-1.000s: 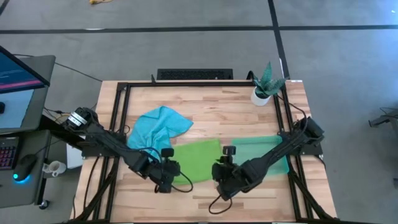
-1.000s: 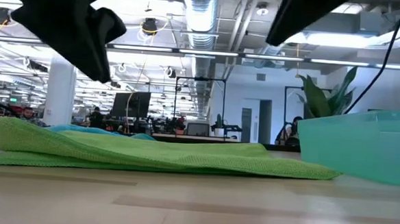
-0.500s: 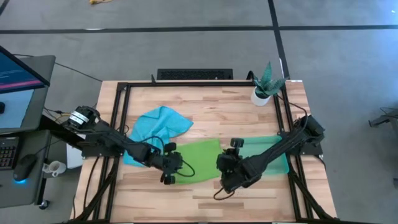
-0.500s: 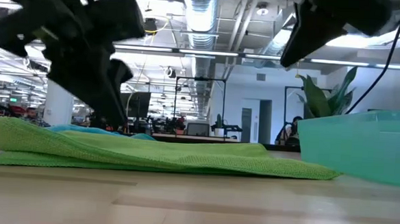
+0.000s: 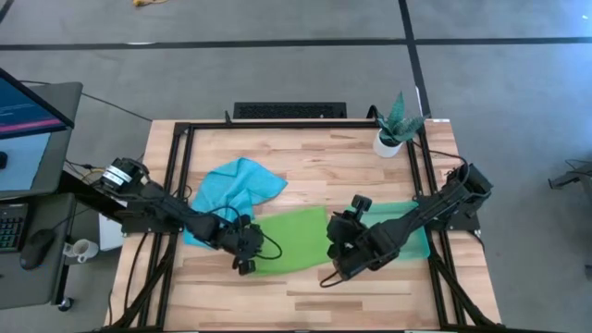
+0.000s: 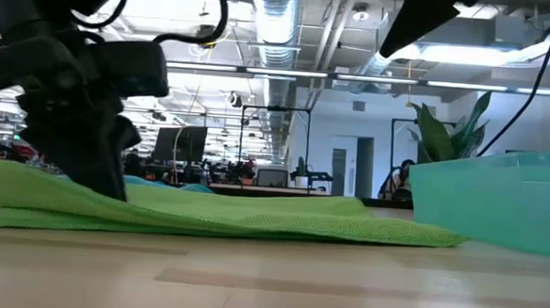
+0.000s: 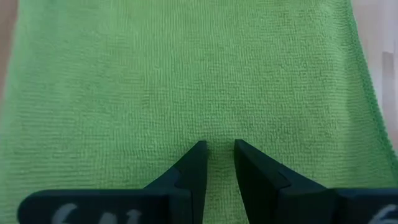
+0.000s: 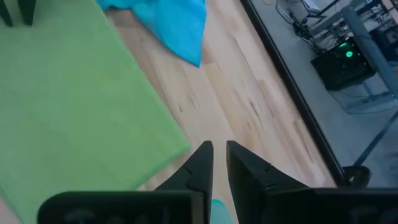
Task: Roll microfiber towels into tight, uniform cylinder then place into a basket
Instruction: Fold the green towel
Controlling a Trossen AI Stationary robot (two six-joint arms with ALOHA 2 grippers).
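Observation:
The lime green towel (image 5: 291,239) lies spread flat on the table's middle, also seen in the low view (image 6: 253,219). The turquoise towel (image 5: 236,190) lies crumpled at its far left. The translucent green basket (image 5: 407,227) stands to the right of the green towel. My left gripper (image 7: 219,146) is down at the green towel's left near part (image 5: 246,263), with a narrow gap between its fingers. My right gripper (image 8: 219,148) hangs in the air over the green towel's far right corner (image 8: 180,146), narrowly open and holding nothing. My left gripper comes down on the green towel's upper face (image 7: 217,127) near its left near edge, slanting from the table's left. In the low view its tips (image 6: 113,188) meet the cloth. No fold shows between the fingers. The towel lies flat on the table.
A white pot with a plant (image 5: 393,129) stands at the far right corner. Black frame rails (image 5: 180,176) run along the table's sides. Bare wood (image 5: 305,296) lies between the towels and the near edge.
My left gripper has sunk from above the table onto the green towel's left near part, shifting a little toward the far edge and rolling. My right gripper has drawn up and toward the table's right and far side, away from the near edge. The towels have stayed put.

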